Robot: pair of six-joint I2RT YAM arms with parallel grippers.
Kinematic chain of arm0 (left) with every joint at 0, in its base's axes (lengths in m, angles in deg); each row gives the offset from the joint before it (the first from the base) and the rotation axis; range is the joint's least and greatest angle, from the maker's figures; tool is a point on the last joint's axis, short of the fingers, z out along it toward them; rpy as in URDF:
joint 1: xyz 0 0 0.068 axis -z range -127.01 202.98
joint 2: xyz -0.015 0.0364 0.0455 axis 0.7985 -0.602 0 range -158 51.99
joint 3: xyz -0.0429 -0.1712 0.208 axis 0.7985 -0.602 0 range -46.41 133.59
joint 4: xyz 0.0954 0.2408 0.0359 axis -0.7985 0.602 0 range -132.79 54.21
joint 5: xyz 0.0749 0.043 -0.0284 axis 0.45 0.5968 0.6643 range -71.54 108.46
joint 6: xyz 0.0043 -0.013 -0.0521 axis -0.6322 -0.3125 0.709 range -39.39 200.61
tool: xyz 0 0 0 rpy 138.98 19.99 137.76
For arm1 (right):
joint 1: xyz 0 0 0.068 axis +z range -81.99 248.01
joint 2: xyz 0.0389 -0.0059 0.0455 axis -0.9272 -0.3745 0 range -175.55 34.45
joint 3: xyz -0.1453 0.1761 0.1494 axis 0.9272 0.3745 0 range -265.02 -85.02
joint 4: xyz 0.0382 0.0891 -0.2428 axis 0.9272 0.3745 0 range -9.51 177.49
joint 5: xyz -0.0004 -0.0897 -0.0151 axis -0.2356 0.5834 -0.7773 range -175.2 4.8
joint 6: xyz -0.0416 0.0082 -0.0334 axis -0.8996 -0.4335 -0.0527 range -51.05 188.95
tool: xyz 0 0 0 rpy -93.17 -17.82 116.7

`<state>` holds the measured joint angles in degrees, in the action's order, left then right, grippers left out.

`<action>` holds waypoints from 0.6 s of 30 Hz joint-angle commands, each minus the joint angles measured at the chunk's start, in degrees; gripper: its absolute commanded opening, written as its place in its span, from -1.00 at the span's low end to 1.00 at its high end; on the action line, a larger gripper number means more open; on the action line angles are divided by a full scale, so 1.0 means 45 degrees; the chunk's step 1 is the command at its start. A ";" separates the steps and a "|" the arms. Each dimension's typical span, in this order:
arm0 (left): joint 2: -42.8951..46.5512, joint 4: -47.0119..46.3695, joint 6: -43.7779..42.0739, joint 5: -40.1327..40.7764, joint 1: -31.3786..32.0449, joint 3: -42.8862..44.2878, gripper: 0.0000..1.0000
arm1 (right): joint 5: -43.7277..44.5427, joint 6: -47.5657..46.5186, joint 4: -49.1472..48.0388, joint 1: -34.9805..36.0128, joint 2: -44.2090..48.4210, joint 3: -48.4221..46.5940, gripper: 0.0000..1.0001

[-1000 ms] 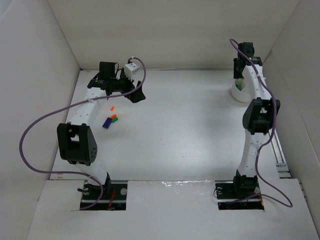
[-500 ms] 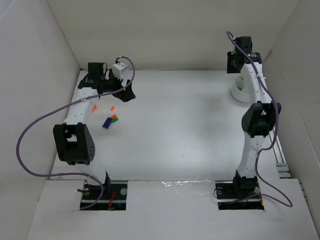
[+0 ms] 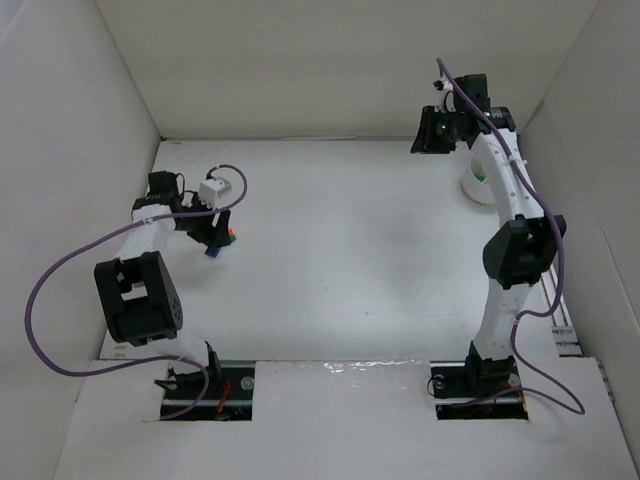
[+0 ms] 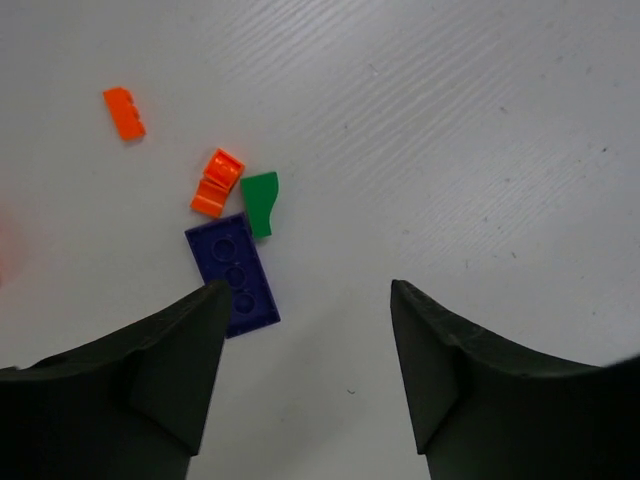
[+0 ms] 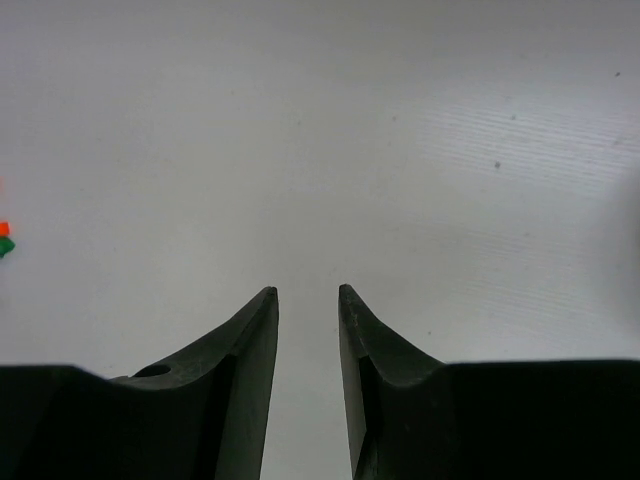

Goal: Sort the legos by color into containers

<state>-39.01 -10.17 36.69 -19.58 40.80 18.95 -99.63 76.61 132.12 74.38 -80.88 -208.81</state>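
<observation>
Your left gripper (image 4: 305,300) hung wide and empty over the legos (image 4: 232,275) at the table's (image 3: 350,250) left. Your right gripper (image 5: 308,292), narrow and empty, hovered near the far-right cup (image 3: 478,186).

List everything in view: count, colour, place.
table: 1, white, under everything
orange legos: at least 3, orange, left side, apart from each other
green lego: 1, green, beside one orange lego
blue lego: 1, dark blue, next to the green one
cup: 1, white, far right, partly hidden
arms: 2, white with black joints, bases at near edge
left hand: 1, black, open, empty, over the legos
right hand: 1, black, slightly open, empty, over bare table
</observation>
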 commanded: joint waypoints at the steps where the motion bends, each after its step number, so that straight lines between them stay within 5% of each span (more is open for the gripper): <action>1: 0.0262 -0.0821 -0.0337 0.0737 0.0052 -0.0422 0.17 | -0.0951 0.0407 0.0127 0.0264 0.0023 0.0124 -0.28; 7: -0.0265 -0.2385 0.0911 0.1869 0.0656 -0.0677 -0.09 | -0.0952 0.0407 0.0127 0.0264 0.0023 0.0125 -0.28; 18: -0.1944 -0.2777 0.1792 0.2360 0.1204 0.0026 -0.14 | -0.0718 0.0524 0.0127 0.0264 -0.0329 -0.0129 -0.28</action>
<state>-47.20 -22.32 42.90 -9.79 46.18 16.81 -103.00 78.43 133.24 75.23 -81.51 -207.82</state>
